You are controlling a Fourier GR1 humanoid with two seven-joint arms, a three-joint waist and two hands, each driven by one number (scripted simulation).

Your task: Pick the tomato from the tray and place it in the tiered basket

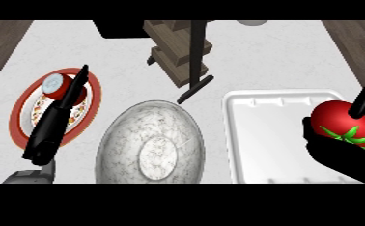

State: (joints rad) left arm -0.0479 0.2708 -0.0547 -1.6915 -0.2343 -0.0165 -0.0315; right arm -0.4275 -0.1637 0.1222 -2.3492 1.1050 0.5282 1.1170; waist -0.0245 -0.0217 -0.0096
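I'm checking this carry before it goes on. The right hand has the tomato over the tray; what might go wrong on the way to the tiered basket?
1. The tomato sits at the view's right edge in the right hand, so part of the hold is out of sight and a slip could go unseen.
2. The marble bowl lies left of the white tray, near the tiered basket; a low carry that strays left may clip its rim.
3. The basket's black post could block the placement.
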